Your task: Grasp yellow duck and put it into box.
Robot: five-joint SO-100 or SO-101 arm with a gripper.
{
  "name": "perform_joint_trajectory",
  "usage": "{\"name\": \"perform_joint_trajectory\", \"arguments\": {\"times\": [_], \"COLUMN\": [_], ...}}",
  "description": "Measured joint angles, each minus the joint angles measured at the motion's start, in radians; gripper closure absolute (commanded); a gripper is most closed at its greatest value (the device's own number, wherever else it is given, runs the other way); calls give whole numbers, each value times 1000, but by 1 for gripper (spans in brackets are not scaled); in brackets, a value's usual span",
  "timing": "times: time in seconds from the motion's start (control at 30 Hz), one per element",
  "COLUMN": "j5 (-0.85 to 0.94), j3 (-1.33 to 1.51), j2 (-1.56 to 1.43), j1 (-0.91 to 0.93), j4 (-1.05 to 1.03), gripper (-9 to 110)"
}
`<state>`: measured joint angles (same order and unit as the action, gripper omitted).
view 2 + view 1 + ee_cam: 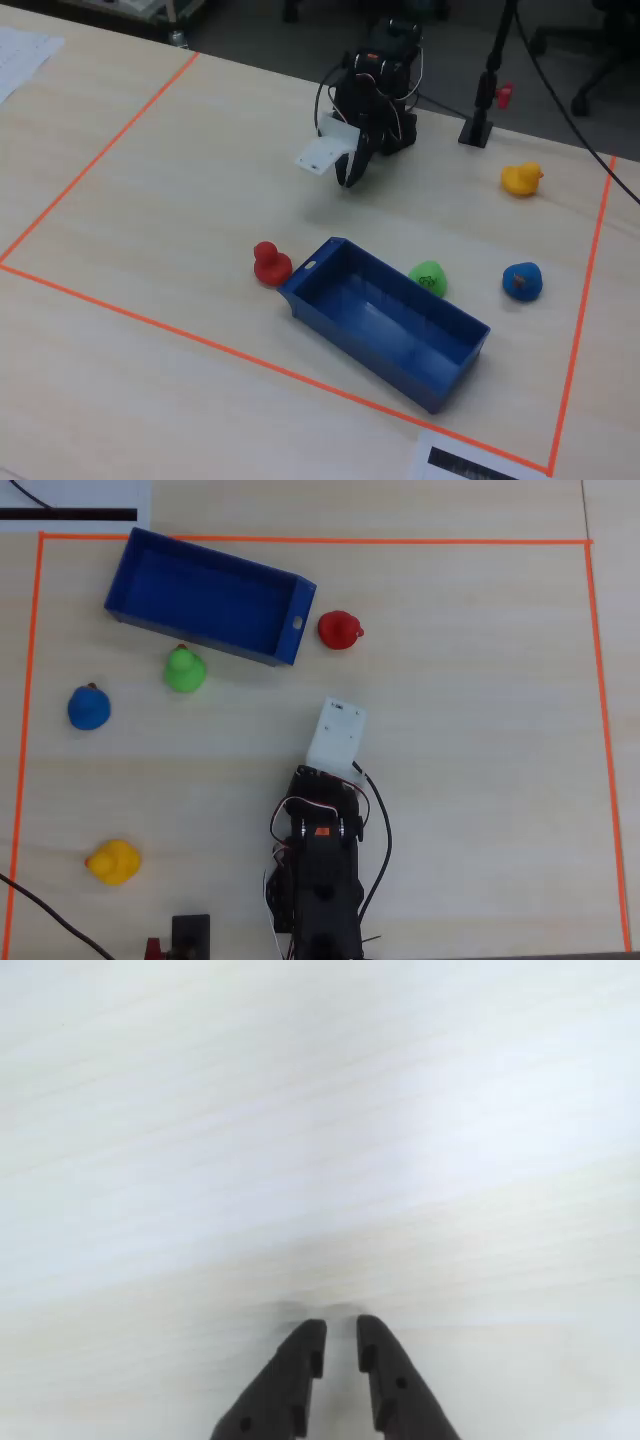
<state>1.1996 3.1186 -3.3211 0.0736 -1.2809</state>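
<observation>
1. Overhead view: the yellow duck (113, 862) sits low on the left of the bench (480, 730), inside the orange tape border (300, 540). Your tool's tips are hidden here under the white camera housing (337, 735) near the middle. So the duck lies well apart from the tool, down and to the left in this view, nearly level with the arm's base. The blue box (205, 598) is at the upper left, empty, with the green duck (184, 669) just below its long wall, the red duck (339, 630) off its short end and the blue duck (89, 707) further left.

2. Wrist view: the tool (341, 1335) holds nothing. Its jaws stand nearly closed with a narrow gap, over bare bench. No duck shows, so you are not aimed at it yet.

3. Fixed view: the tool (350, 176) hangs just above the bench. The yellow duck (521, 179) lies to its right, well apart, with the box (385, 320) nearer the camera. I judge you must swing toward the duck first and open wider.
</observation>
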Motion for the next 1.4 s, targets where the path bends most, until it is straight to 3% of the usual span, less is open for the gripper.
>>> {"name": "perform_joint_trajectory", "arguments": {"times": [0.37, 0.5, 0.63, 0.73, 1.4], "j5": [-26, -35, -44, -44, -38], "j3": [0, 0, 0, 0, -34], "j2": [0, 0, 0, 0, 2], "j1": [-15, -15, -15, -15, -14], "j4": [0, 0, 0, 0, -17], "gripper": [101, 82, 73, 59, 55]}}
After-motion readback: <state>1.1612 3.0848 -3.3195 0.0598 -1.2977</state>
